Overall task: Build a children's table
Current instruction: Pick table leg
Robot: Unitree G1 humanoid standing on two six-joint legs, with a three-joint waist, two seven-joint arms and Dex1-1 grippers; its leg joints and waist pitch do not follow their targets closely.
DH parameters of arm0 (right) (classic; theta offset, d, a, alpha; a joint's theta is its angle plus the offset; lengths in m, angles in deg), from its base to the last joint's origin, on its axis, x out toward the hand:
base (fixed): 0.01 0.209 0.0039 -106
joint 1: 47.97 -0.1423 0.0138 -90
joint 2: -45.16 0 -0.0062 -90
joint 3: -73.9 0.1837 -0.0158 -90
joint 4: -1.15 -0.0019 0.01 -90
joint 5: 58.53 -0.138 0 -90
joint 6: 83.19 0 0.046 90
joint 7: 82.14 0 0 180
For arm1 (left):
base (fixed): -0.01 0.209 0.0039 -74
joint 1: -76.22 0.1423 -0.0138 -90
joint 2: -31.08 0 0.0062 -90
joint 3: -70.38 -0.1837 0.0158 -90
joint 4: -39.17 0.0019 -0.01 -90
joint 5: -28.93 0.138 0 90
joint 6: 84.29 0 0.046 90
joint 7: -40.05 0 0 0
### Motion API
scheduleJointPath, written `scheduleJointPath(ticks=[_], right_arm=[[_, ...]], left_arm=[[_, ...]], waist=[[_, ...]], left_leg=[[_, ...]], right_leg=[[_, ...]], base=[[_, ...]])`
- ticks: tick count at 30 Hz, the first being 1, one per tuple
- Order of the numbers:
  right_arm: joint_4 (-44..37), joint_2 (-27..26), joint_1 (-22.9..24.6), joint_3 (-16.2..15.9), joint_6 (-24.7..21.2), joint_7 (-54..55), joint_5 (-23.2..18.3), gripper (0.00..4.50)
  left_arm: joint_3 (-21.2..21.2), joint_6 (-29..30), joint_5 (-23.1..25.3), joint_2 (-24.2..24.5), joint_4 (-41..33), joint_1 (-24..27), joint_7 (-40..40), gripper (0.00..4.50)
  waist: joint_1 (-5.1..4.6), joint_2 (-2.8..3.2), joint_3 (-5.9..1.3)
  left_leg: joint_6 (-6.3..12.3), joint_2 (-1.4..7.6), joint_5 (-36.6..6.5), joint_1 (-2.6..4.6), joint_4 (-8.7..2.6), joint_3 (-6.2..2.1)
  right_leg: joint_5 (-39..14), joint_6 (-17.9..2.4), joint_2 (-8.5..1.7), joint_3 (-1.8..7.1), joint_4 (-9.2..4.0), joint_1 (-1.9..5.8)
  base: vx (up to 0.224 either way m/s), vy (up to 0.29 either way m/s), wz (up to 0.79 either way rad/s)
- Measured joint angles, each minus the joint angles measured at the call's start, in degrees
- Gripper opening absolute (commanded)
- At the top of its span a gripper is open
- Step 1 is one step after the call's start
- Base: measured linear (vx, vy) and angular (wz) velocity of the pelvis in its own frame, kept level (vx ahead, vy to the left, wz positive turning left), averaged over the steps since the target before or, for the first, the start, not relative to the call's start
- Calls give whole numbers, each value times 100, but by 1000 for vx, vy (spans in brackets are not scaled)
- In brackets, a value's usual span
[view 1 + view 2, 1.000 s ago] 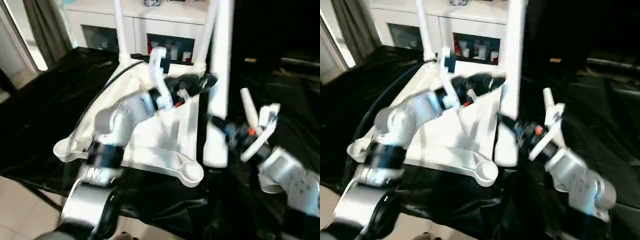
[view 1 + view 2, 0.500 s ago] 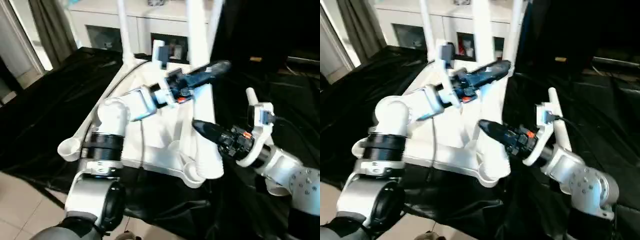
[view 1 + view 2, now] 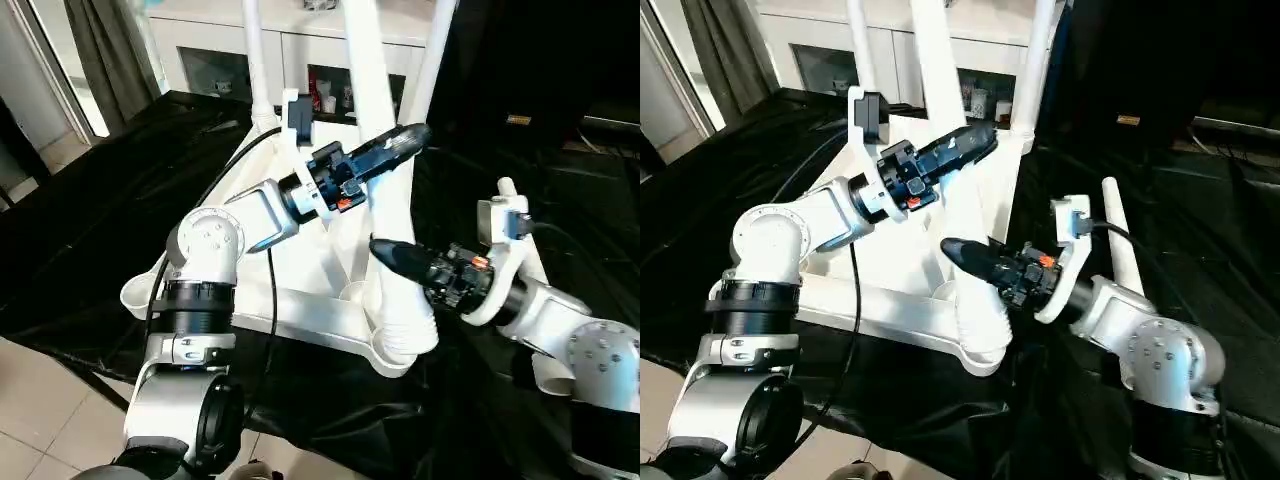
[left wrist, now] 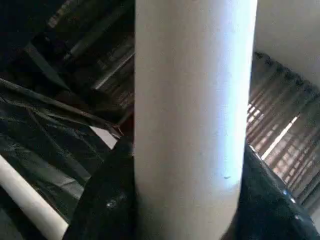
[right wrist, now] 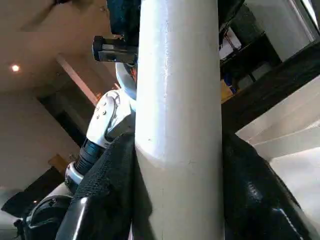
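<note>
The children's table top [image 3: 320, 315] lies upside down on the black-draped surface, ribs up. Two white legs [image 3: 255, 60] stand upright in its far sockets. A third leg [image 3: 372, 110] is held over the near right socket [image 3: 405, 340], leaning slightly. My left gripper [image 3: 400, 143] is shut on this leg halfway up, its black fingers [image 4: 107, 200] pressed to both sides. My right gripper [image 3: 388, 252] is shut on the same leg lower down, just above the socket, fingers [image 5: 250, 190] hugging it. The near left socket [image 3: 140, 293] holds nothing. A loose leg [image 3: 1122, 245] lies on the cloth behind my right arm.
A white cabinet [image 3: 215, 50] with glass doors stands behind the work surface. The black cloth [image 3: 90, 180] hangs over the front edge, with tiled floor [image 3: 40, 400] below at the left. A black cable [image 3: 270, 300] runs along my left arm.
My left gripper has swung in and its fingers have closed around the leg. The right gripper keeps its hold lower on the same leg. The camera has shifted.
</note>
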Motion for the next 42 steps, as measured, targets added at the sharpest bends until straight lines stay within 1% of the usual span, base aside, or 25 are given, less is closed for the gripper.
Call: scheduleJointPath(ticks=[6,10,14,19,20,21,22,24,25,27,29,32,34,36,38,39,41,42], right_arm=[[0,0,28,-43,95,24,-3,185],[-18,0,97,-68,135,45,-27,185],[-70,9,213,-114,138,80,-44,185],[-79,16,227,-169,238,86,-39,185],[-85,15,222,-179,259,94,-39,241],[-91,14,212,-180,266,106,-41,255],[-72,14,191,-179,267,200,-31,255],[-50,24,159,-172,285,339,23,271],[-57,71,117,-261,451,414,201,291],[-93,104,25,-398,713,597,486,295],[-113,103,-11,-476,799,741,620,296],[-162,105,-48,-621,895,948,868,296],[-191,73,-198,-851,978,1310,1203,296],[-191,-17,-287,-1043,1041,1665,1471,296],[-167,-308,-451,-1280,1110,2300,1901,296],[-143,-392,-491,-1355,1133,2508,2049,296],[-88,-475,-562,-1499,1203,2789,2285,296],[-68,-523,-591,-1519,1213,2898,2350,296]], left_arm=[[10,2,-2,-4,0,1,44,181],[0,-16,-2,-25,-1,46,45,181],[2,-15,-8,-70,-85,199,66,181],[0,-13,-8,-68,-150,212,92,181],[-3,-22,-7,-63,-191,213,111,181],[-7,-32,-4,-62,-220,213,136,181],[-34,-80,36,-55,-245,213,194,181],[-80,-168,139,-44,-303,212,306,181],[-112,-226,250,-36,-403,213,463,181],[-150,-326,432,-15,-570,220,666,181],[-284,-422,626,57,-740,227,749,181],[-564,-573,970,148,-932,234,880,181],[-774,-723,1297,163,-1030,234,1169,181],[-1001,-854,1568,161,-1152,232,1392,181],[-1253,-1036,1997,182,-1237,200,1704,181],[-1359,-1074,2129,185,-1259,174,1792,181],[-1608,-1164,2394,211,-1375,163,1917,181],[-1683,-1216,2494,241,-1386,149,1966,181]], waist=[[-2,4,-2],[-4,4,-2],[-4,4,-2],[-6,-1,0],[-6,-11,3],[-4,-20,5],[-4,-26,6],[-4,-41,13],[-5,-53,19],[-14,-76,21],[-12,-96,16],[-12,-106,16],[-17,-115,16],[-12,-133,15],[-32,-143,16],[-34,-147,17],[-34,-151,18],[-34,-152,18]], left_leg=[[1,0,-1,-3,0,-1],[1,0,-1,-3,0,-1],[1,0,-1,-4,0,-1],[1,0,-1,-4,0,-1],[1,0,-1,-4,0,0],[1,1,-1,-4,0,0],[1,1,-1,-4,0,0],[1,1,-1,-5,0,0],[1,1,-1,-6,0,0],[0,1,0,-11,0,0],[0,2,0,-22,-1,0],[2,0,-1,-40,3,0],[2,0,-1,-42,6,0],[1,1,-1,-42,5,0],[0,1,0,-42,6,0],[-1,1,1,-42,6,0],[-1,0,0,-43,6,2],[-1,0,0,-43,5,2]], right_leg=[[3,-5,0,-1,0,-2],[6,-11,0,-1,0,-2],[1,-3,0,-1,-1,-3],[0,1,0,-1,-1,-3],[0,1,0,0,0,-3],[-1,2,0,0,0,-3],[-1,2,0,0,0,-3],[-1,2,0,0,0,-5],[0,3,0,0,0,-7],[1,4,0,1,3,-13],[1,4,1,1,4,-23],[9,-1,-1,1,1,-34],[20,-16,-1,2,3,-38],[20,-16,0,2,4,-38],[16,-6,0,2,5,-41],[12,3,0,3,4,-41],[10,11,-1,7,3,-41],[11,11,0,7,3,-41]], base=[[0,0,0],[0,0,0],[0,0,0],[0,0,0],[0,0,0],[0,0,0],[0,0,0],[0,0,0],[0,0,0],[0,0,0],[0,0,0],[0,0,0],[0,0,0],[0,0,0],[0,0,0],[0,0,0],[0,0,0],[0,0,0]])
